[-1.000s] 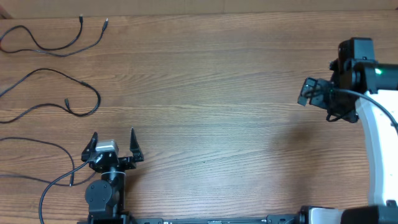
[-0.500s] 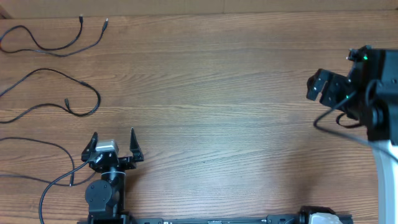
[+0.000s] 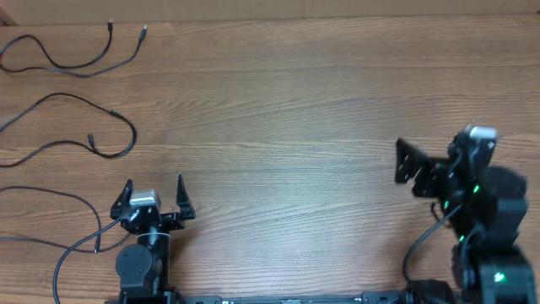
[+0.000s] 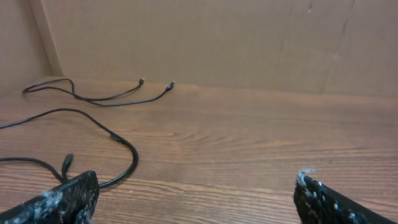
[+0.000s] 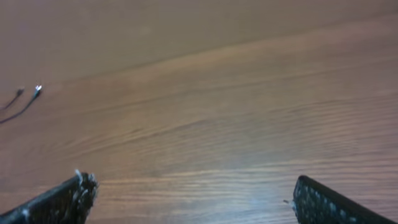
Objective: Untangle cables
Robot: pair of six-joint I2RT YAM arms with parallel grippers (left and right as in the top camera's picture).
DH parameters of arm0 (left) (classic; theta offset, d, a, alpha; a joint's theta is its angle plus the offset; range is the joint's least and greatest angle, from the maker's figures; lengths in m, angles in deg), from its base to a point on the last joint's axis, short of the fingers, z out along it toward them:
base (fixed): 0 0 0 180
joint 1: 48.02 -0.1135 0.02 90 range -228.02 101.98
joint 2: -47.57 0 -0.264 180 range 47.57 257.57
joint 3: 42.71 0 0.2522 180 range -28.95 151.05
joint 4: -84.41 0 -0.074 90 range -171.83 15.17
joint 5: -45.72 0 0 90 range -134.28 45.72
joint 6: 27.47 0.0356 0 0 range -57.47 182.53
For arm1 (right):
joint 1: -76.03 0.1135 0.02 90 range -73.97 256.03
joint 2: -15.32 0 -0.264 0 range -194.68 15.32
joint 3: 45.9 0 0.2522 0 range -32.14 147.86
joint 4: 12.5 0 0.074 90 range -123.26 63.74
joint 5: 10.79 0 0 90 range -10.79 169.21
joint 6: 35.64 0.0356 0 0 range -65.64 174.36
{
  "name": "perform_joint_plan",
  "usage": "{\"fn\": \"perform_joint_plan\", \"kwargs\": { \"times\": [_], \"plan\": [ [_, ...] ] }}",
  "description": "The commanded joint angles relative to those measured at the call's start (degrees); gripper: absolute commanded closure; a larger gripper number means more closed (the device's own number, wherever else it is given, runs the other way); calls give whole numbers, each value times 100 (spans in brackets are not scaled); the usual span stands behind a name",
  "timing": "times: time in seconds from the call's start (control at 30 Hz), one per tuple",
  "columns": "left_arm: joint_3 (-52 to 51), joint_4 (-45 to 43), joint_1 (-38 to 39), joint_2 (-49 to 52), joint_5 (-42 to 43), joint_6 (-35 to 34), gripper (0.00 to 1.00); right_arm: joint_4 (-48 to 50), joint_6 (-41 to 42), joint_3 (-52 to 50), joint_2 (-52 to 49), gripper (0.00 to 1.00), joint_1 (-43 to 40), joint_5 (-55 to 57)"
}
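**Q:** Where do the cables point(image 3: 84, 101) lie, and which way do they run?

**A:** All three lie at the far left of the overhead view, apart from one another on the table point(image 3: 287, 101). The top cable point(image 3: 84, 74) has its long axis left to right. Both of its plug ends point toward the upper edge. The middle cable point(image 3: 110, 113) arcs left to right, then hooks back, with its plug end pointing toward the upper edge. The bottom cable point(image 3: 59, 192) also runs left to right, then bends toward the lower edge.

**Q:** What is cut off or unclear?

**A:** The middle and bottom cables both leave the frame at the left edge. The bottom cable's near end lies close to the arm's own wire point(image 3: 59, 270) and is hard to tell from it. In the right wrist view only two blurred plug ends show, at the left edge.

**Q:** And the grippers?

**A:** The left gripper point(image 3: 153, 180), at the lower left, is spread wide and holds nothing. Its fingers point(image 4: 56, 202) frame bare wood. The right gripper point(image 3: 408, 165), at the right and well apart from the cables, is likewise fully spread and empty.
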Motion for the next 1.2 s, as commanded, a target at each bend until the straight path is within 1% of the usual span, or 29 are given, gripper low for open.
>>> {"fn": "perform_joint_plan", "kwargs": {
  "times": [0.0,0.1,0.2,0.43,0.57,0.63,0.93,1.07,1.17],
  "plan": [
    [-24,-7,-28,-63,9,129,1,509,-48,-866,872,0,44,-219],
    [-24,-7,-28,-63,9,129,0,754,-48,-1469,1714,0,44,-219],
    [-24,-7,-28,-63,9,129,0,1045,-50,-1884,2142,0,50,-216],
    [-24,-7,-28,-63,9,129,0,1805,-308,-2677,2699,0,55,-214],
    [-24,-7,-28,-63,9,129,0,2264,-308,-3110,3008,0,52,-212],
    [-24,-7,-28,-63,9,129,0,2651,-328,-3401,3193,0,52,-214],
    [-24,-7,-28,-63,9,129,1,3609,-328,-4179,3567,0,55,-216],
    [-24,-7,-28,-63,9,129,0,3491,-654,-4181,3567,0,59,-286],
    [-24,-7,-28,-63,9,129,0,3051,-728,-4177,3550,0,57,-267]
  ]
}}
